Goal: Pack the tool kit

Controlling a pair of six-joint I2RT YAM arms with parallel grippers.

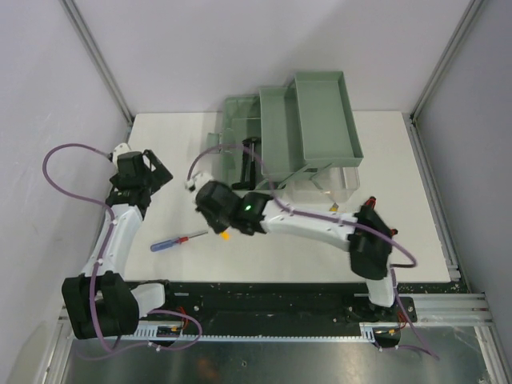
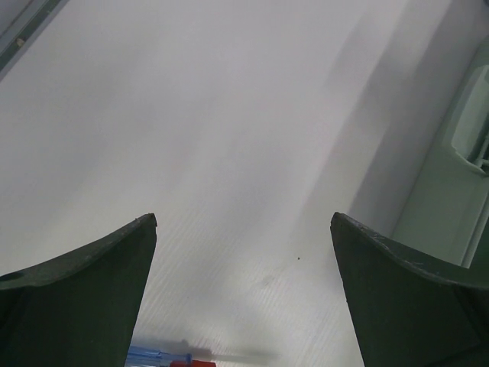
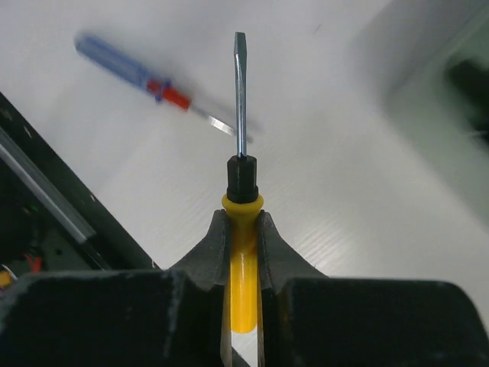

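Note:
The sage-green tool kit (image 1: 308, 120) stands open at the back middle, its trays fanned out and a clear part (image 1: 342, 179) at its front right. My right gripper (image 3: 243, 218) is shut on a yellow-handled flat screwdriver (image 3: 243, 237), held above the table in front of the box; it shows in the top view (image 1: 225, 234). A blue-and-red screwdriver (image 1: 178, 240) lies on the table to the left, also in the right wrist view (image 3: 145, 76). My left gripper (image 2: 244, 222) is open and empty over bare table, left of the box (image 2: 458, 191).
A black tool (image 1: 252, 156) sits in the box's left compartment. The white table (image 1: 400, 240) ends at a black rail along the near edge. Grey walls close in the left, back and right sides.

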